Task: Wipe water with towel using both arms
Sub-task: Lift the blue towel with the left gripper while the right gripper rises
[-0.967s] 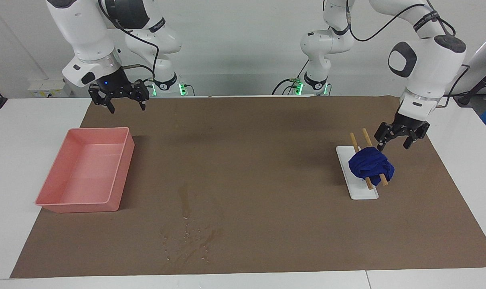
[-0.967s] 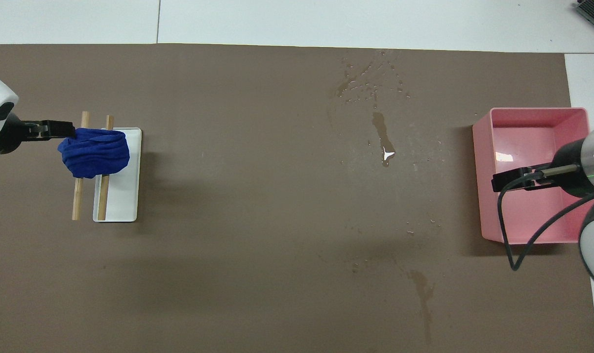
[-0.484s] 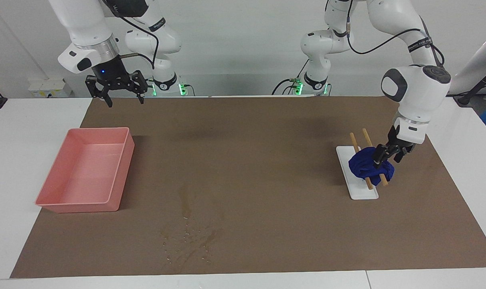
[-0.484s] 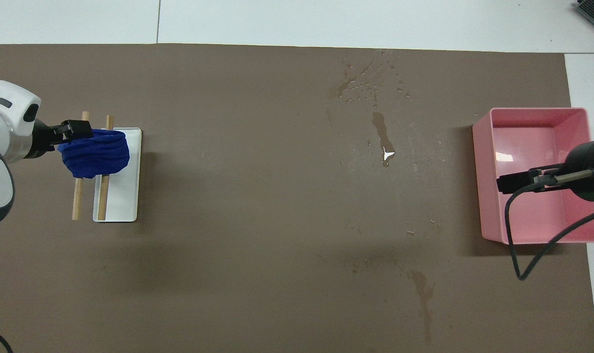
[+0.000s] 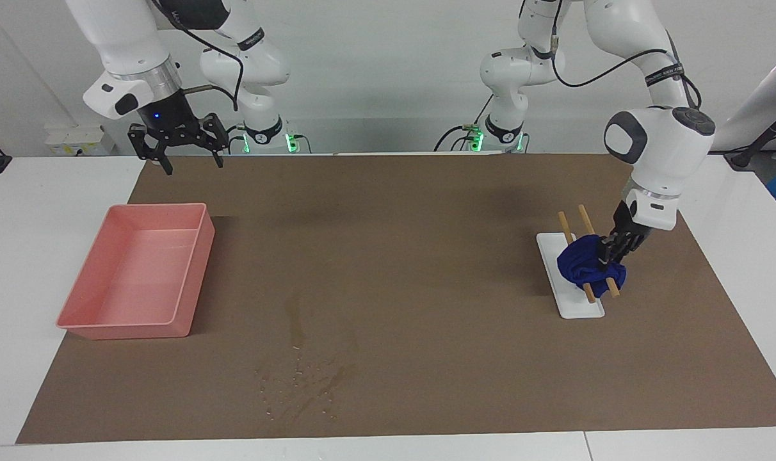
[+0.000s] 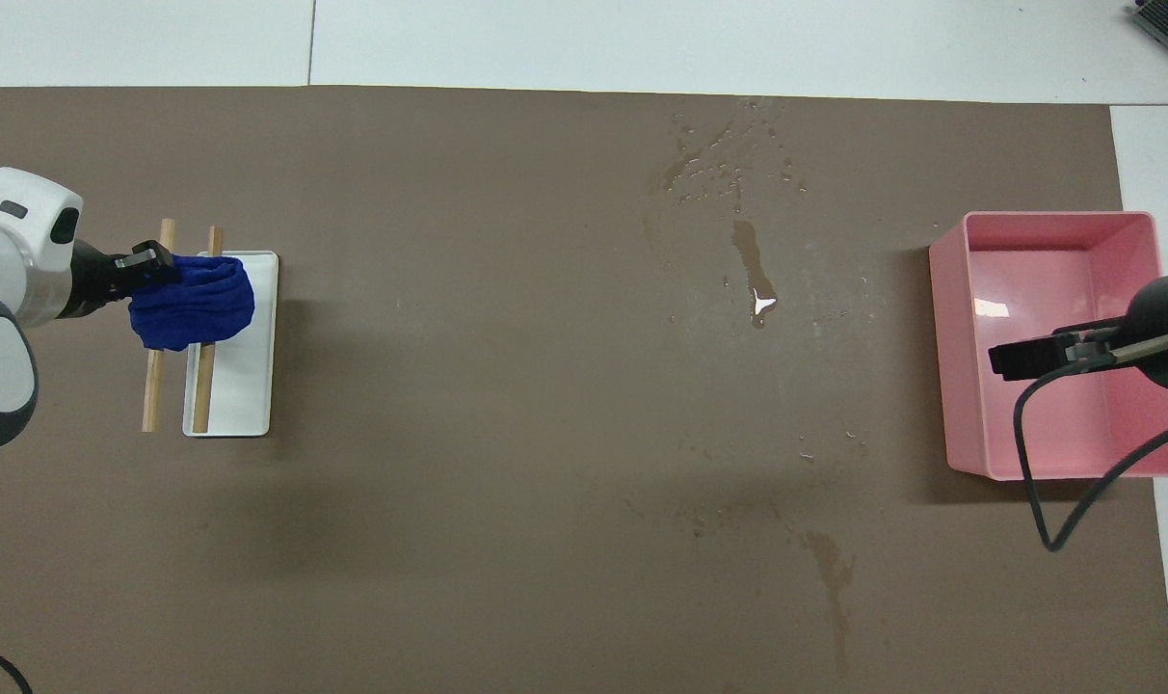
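1. Two wooden rods (image 5: 586,256) across a white tray (image 5: 577,301) prop up the towel (image 5: 586,266), easing a pinch; the left gripper (image 5: 609,253) is closing its jaws on it.
2. Well toward the pink tray (image 5: 138,278) from the towel, water (image 5: 298,378) wets the bench's brown mat (image 5: 426,256).
3. Right gripper (image 5: 186,150) waits above that tray's end, jaws apart.

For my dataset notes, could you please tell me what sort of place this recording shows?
Probably a robotics lab test bench: two white arms mounted at a white table covered by a brown mat, with staged props, namely a pink tray, a blue towel on wooden sticks, and spilled water.
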Tool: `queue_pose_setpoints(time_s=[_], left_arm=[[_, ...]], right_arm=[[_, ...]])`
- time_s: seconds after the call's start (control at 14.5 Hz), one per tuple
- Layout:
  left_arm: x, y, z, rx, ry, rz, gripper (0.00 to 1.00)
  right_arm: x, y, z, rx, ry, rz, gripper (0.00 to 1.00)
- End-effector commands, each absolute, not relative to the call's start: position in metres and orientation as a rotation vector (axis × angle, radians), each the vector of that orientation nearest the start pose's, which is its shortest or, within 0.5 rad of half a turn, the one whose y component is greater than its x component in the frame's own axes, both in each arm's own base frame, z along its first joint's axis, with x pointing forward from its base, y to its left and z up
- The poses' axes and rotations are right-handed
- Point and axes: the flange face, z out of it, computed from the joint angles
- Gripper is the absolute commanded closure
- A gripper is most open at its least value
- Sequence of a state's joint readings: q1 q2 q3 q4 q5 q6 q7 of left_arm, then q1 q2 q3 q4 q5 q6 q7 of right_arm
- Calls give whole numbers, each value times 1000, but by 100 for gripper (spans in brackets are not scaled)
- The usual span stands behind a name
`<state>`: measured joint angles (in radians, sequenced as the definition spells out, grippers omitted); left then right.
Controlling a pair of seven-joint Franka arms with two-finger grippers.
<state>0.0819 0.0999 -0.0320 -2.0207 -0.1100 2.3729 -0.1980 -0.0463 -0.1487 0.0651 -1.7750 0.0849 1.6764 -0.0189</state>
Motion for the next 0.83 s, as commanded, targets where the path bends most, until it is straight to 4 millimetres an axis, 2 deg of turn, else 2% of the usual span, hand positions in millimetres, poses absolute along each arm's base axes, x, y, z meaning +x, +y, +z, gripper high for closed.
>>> queue_pose_setpoints(time_s=[0.0, 0.14, 0.21, 0.41, 0.55, 0.62, 0.76], left_arm=[[590, 27, 426, -3188, -547, -404, 100], [590, 29, 428, -3188, -553, -402, 100], [592, 29, 431, -3189, -547, -397, 100], [598, 28, 443, -3194, -539, -402, 100], [602, 25, 463, -3217, -556, -341, 100], [605, 21, 477, -3257, -643, -314, 100], [608, 13, 498, -3304, -1022, -226, 100]], right_arm=[[513, 33, 603, -2889, 387, -14, 0], [513, 49, 593, -2719, 694, 87, 0], [515, 56, 591, -2648, 787, 98, 0], [513, 82, 571, -2447, 1002, 193, 0], [508, 111, 560, -2352, 1105, 230, 0], [509, 123, 559, -2301, 1169, 240, 0], [510, 147, 556, -2202, 1261, 288, 0]])
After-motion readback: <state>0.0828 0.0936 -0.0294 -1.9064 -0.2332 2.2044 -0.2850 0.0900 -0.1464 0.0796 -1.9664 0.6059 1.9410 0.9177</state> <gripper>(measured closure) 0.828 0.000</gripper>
